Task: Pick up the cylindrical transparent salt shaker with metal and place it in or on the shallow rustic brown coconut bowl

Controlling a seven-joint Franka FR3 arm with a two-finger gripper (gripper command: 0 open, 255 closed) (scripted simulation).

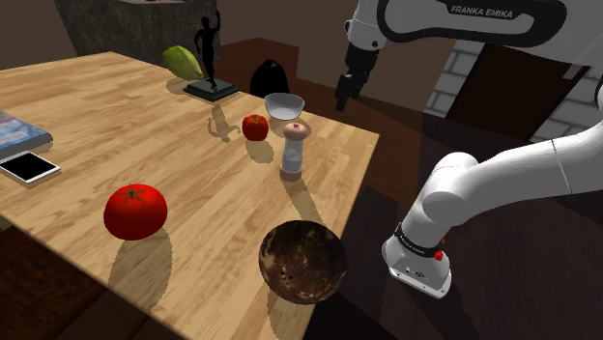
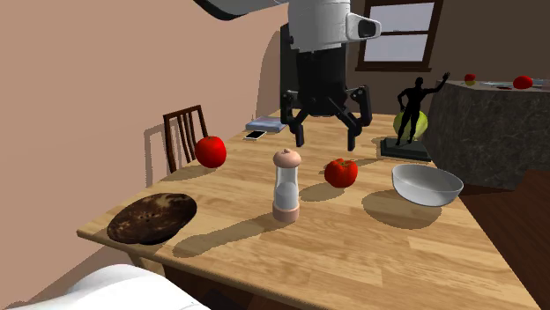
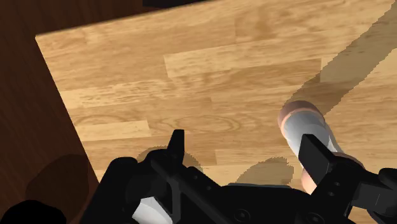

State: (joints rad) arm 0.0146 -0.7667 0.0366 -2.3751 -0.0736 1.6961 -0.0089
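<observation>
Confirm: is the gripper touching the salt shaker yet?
Apart. The shoulder view shows the open gripper hanging above and beyond the salt shaker, with bare table visible between them.

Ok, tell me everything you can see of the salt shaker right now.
The salt shaker is a slim cylinder with a pinkish domed cap, a see-through middle and a pinkish base. It stands upright on the wooden table, apart from the small tomato and the dark coconut bowl. Nothing touches it; the open gripper hangs higher up, off to one side, not holding it.
</observation>
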